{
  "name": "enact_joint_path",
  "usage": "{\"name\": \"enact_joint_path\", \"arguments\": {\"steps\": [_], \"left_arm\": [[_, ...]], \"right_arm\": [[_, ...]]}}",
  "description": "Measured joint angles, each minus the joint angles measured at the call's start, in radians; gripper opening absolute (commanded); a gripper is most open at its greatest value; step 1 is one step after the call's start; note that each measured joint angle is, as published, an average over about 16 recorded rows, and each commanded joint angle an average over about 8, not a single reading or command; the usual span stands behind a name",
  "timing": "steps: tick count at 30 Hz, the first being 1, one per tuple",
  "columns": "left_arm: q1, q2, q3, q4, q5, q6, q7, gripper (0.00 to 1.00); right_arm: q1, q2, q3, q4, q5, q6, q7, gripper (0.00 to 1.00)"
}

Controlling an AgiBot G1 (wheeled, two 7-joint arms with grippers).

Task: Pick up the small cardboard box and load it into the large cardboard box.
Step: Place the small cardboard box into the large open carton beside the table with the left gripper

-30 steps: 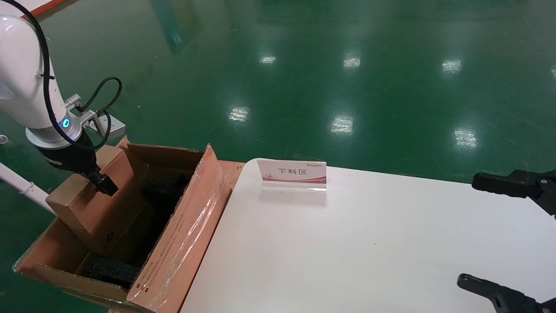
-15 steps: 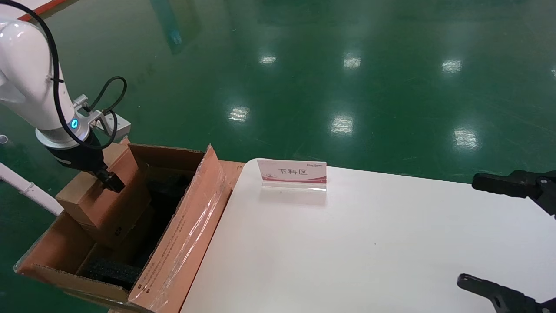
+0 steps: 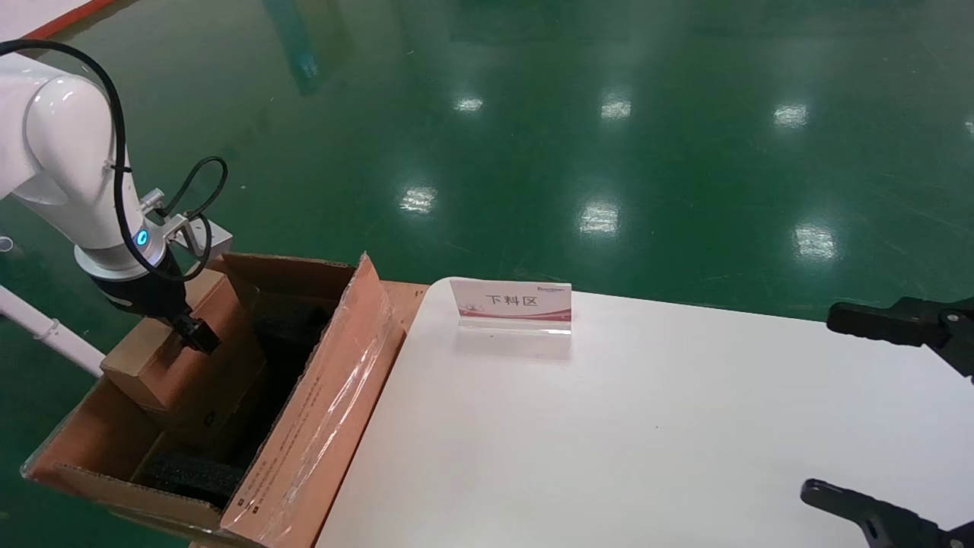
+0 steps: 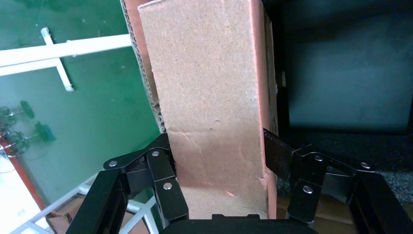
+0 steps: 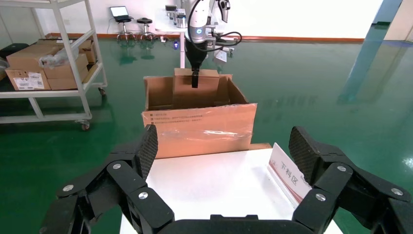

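Note:
My left gripper point(image 3: 196, 335) is shut on the small cardboard box point(image 3: 156, 369), a plain brown carton. It holds the box tilted inside the large cardboard box point(image 3: 323, 403), against its left wall, above black foam point(image 3: 186, 473). In the left wrist view the fingers point(image 4: 164, 181) press both sides of the small cardboard box point(image 4: 209, 92), and the dark inside of the large box point(image 4: 346, 97) lies beside it. My right gripper point(image 3: 818, 402) is open and empty over the table's right edge. The right wrist view shows that gripper point(image 5: 224, 144), the large cardboard box point(image 5: 199, 127) and the small one point(image 5: 187, 90) farther off.
A white table point(image 3: 647, 426) adjoins the large box and carries a small sign placard point(image 3: 511, 302). Green floor lies all around. A white pipe frame point(image 3: 46, 331) stands left of the large box. A shelf cart with cartons point(image 5: 48, 63) stands farther off.
My left gripper has carried the small box a little lower into the large box. The right arm has not moved.

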Motion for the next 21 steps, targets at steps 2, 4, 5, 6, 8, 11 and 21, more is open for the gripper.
{"name": "enact_joint_path", "arguments": {"steps": [2,4,5,6,8,11,21], "left_arm": [[0.002,0.001,0.001,0.002,0.001,0.002,-0.001,0.69],[0.002,0.002,0.002,0.003,0.001,0.003,-0.001,0.91],[0.002,0.002,0.002,0.004,0.001,0.003,-0.002,0.98],[0.002,0.003,0.002,0.004,0.002,0.004,-0.002,1.00],[0.002,0.003,0.003,0.005,0.002,0.004,-0.002,1.00],[0.003,0.004,0.003,0.006,0.003,0.004,-0.002,1.00],[0.001,0.002,0.003,0.005,0.005,0.004,-0.001,1.00]], "right_arm": [[0.000,0.000,0.000,0.000,0.000,0.000,0.000,1.00],[0.000,0.000,0.000,0.000,0.000,0.000,0.000,1.00],[0.000,0.000,0.000,0.000,0.000,0.000,0.000,1.00],[0.000,0.000,0.000,0.000,0.000,0.000,0.000,1.00],[0.000,0.000,0.000,0.000,0.000,0.000,0.000,1.00],[0.000,0.000,0.000,0.000,0.000,0.000,0.000,1.00],[0.000,0.000,0.000,0.000,0.000,0.000,0.000,1.00]]}}
